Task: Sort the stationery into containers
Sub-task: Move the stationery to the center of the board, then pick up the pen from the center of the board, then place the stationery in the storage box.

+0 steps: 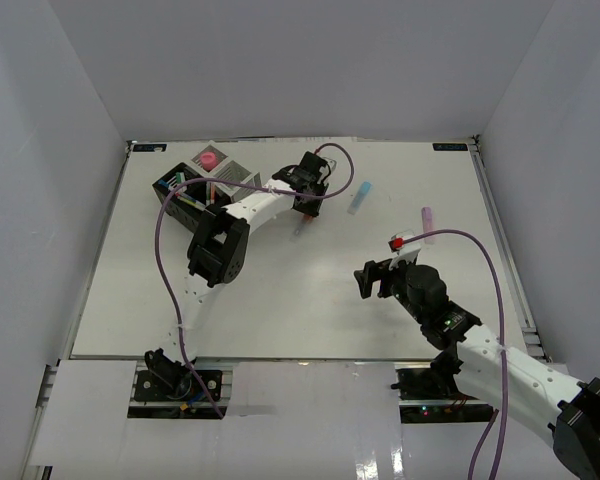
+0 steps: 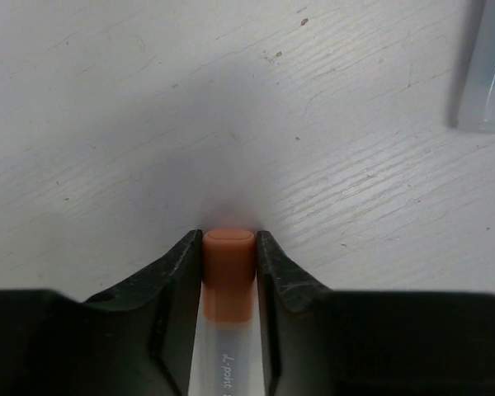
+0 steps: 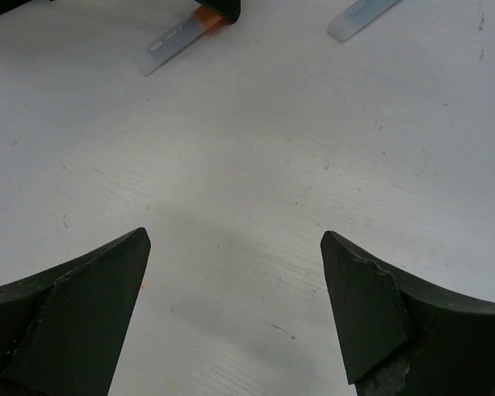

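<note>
My left gripper (image 1: 307, 203) is shut on the orange cap of a pale-bodied pen (image 2: 228, 276), low over the table at the back centre; the jaws press both sides of the cap (image 2: 229, 247). The right wrist view shows this pen (image 3: 177, 40) slanting down from the left fingers. My right gripper (image 1: 366, 280) is open and empty over bare table (image 3: 235, 247). A light-blue pen (image 1: 359, 197) lies to the right of the left gripper. A lilac pen (image 1: 428, 218) lies further right. A black mesh box (image 1: 183, 190) holds several pens. A white mesh box (image 1: 212, 160) holds the pink-capped cylinder.
A second white mesh box (image 1: 243, 181) stands beside the black one, under the left forearm. The light-blue pen also shows in the left wrist view (image 2: 488, 66) and the right wrist view (image 3: 359, 12). White walls enclose the table (image 1: 280, 300) on three sides.
</note>
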Robot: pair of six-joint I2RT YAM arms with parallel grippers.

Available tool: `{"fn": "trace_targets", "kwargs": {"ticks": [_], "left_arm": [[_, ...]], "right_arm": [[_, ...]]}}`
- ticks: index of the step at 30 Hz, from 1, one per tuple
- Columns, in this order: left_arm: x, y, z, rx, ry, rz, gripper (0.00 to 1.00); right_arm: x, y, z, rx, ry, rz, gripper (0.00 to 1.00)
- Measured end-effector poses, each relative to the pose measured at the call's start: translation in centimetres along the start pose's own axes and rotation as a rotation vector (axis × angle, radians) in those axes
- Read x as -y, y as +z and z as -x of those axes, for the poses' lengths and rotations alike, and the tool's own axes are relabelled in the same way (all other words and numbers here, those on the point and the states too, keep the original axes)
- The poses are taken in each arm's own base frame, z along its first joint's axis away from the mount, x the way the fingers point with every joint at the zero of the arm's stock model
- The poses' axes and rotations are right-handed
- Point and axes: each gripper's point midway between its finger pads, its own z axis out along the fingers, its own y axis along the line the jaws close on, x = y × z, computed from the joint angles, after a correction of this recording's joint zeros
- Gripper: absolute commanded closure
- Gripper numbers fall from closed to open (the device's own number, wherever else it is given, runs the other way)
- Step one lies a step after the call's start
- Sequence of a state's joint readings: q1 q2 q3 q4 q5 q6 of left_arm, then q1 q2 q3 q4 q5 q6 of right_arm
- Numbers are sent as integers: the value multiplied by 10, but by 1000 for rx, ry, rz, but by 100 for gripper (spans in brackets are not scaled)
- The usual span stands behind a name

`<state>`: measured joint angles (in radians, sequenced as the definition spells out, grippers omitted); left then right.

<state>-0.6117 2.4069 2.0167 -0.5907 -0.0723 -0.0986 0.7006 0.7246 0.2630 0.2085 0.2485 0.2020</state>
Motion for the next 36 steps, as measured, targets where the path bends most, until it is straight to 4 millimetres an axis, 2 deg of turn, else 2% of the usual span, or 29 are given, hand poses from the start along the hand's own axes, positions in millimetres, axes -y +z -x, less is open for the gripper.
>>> {"fn": "trace_targets", "kwargs": {"ticks": [8, 13, 16, 18, 20, 23, 25, 29, 32, 36], "left_arm": [[0, -5, -3, 31, -21, -1, 82], [-6, -27, -19, 13, -42, 18, 85], [-13, -46, -14, 48, -58, 43, 85], [-21, -67, -3, 103, -75, 70, 87], [-34, -94, 18, 197, -98, 110, 87], [-58, -148, 53, 388, -146, 175, 87], [-83, -193, 78, 557, -198, 227, 87], [-135, -254, 111, 808, -300, 328, 86], [-173, -274, 119, 937, -361, 400, 86], [-200, -264, 108, 992, -381, 462, 86]], "right_arm": [[1, -2, -3, 2, 2, 2, 9], [0, -2, -5, -3, 2, 8, 9], [-1, -3, -4, 0, 4, 15, 9], [-2, -3, -2, 6, 6, 17, 9], [-2, -4, -1, 12, 7, 18, 9], [-2, -4, 1, 20, 9, 20, 9], [-3, -4, 1, 19, 8, 21, 9], [-3, -4, 1, 18, 8, 25, 9], [-3, -4, 0, 16, 8, 27, 9], [-4, -4, 0, 15, 8, 30, 9]]}}
